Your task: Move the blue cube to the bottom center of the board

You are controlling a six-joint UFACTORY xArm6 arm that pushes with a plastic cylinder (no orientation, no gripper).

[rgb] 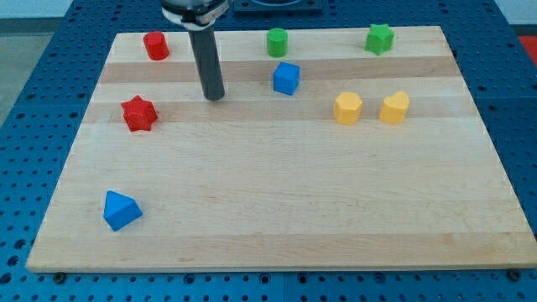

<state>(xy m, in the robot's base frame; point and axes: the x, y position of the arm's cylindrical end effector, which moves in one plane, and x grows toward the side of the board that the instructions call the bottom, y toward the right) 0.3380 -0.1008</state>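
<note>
The counter (277, 210) lay broad and mostly bare toward the view's bottom. My tip (215, 96) stood left of the blue cube (286, 78), near but apart; there were no fingers to report, only the rod. The approach seemed in hand: next the tip would need to get above the cube and push downward. The yellow blocks (347, 108) and (394, 108), the red star (138, 113) and blue wedge (121, 210) sat aside, nothing blocking.

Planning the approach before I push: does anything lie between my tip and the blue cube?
No. In the camera view, only bare board lies between my tip and the blue cube, which sits to the tip's right and slightly toward the view's top.
</note>
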